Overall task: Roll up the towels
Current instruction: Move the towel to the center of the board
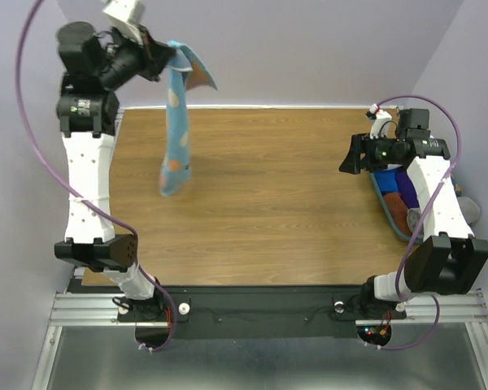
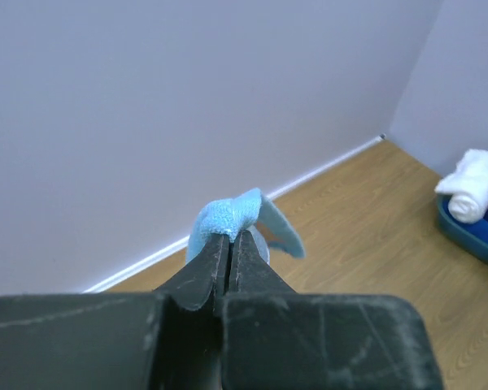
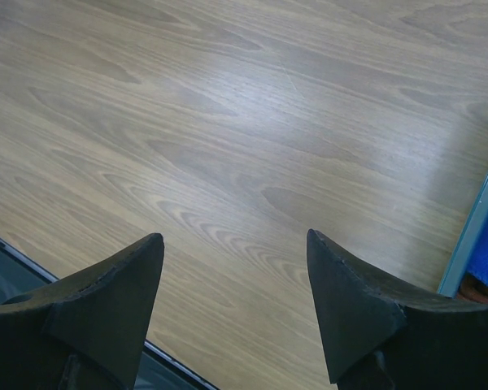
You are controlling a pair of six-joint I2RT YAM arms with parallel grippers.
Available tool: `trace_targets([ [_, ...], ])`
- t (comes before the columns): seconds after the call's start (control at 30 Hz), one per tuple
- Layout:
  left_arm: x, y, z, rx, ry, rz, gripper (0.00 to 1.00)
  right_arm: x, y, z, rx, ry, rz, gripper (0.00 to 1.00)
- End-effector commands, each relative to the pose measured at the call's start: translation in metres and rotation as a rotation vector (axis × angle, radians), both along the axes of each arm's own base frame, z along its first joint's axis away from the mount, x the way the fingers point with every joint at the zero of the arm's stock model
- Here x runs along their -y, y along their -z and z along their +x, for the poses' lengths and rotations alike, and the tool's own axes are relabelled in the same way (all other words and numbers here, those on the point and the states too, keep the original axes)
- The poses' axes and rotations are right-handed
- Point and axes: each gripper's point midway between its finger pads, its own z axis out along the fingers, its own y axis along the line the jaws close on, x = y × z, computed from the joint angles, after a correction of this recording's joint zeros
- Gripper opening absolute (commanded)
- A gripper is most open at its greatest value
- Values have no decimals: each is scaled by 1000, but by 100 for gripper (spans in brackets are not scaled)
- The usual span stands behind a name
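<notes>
At the right edge of the wooden table (image 1: 268, 227), the right gripper (image 3: 236, 244) hovered with its fingers spread wide and nothing between them, just beside a blue bin (image 1: 386, 210). Farther back on the left, the raised left gripper (image 2: 230, 241) was pressed tight on one corner of the light blue dotted towel (image 1: 176, 138). The towel hung in the air as a narrow, bunched strip over the table's far-left part.

To roll it well, the towel would first need lowering and drawing out flat. The free gripper could probably take a second corner so the cloth spread rather than crumpled.

Whether the towel's low end touched the wood was unclear. The right arm hid most of the bin's contents. A white rolled towel (image 2: 474, 185) showed there, but nothing mustard-yellow could be made out.
</notes>
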Motion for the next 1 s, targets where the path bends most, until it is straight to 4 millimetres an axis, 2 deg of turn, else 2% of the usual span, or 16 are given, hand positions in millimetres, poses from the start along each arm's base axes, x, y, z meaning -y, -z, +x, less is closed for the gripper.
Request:
trace_targets([
  [0.0,53,11,-21,50,100,93,0,-3,-7,-1,28,-29,1,76],
  [0.07,78,24,-29,36,181,126,0,-2,-5,-1,30,-29,-8,76],
  [0.1,105,28,-45,27,283,135,0,-2,-5,-2,30,-29,-9,76],
  [0.13,119,34,-47,15,331,149,0,-2,-4,-4,25,-30,-7,76],
  [0.23,161,32,-75,61,476,220,0,-2,-4,-6,28,-30,-9,76],
  [0.3,173,19,-91,104,524,223,0,-1,-4,-6,31,-26,-17,76],
  [0.43,174,-5,-113,186,583,194,0,0,-4,-7,34,-21,-25,76],
  [0.57,163,9,-125,233,595,265,0,1,-4,-8,36,-21,-35,76],
  [0.6,160,33,-133,187,635,294,0,2,-2,-9,31,-22,-37,76],
  [0.7,143,78,-121,118,589,365,0,2,2,-11,25,-26,-43,76],
  [0.73,134,111,-120,40,587,378,0,2,5,-12,18,-32,-44,76],
  [0.77,126,130,-116,9,572,395,0,2,10,-13,6,-33,-42,76],
  [0.8,106,169,-104,-81,516,408,0,1,13,-15,-2,-41,-39,76],
  [0.9,74,234,-90,-208,435,458,0,-4,28,-23,-39,-68,-14,76],
  [0.93,57,276,-87,-294,416,484,0,-6,32,-25,-52,-76,-5,76],
  [0.97,48,296,-86,-341,402,497,0,-8,40,-30,-76,-85,5,75],
])
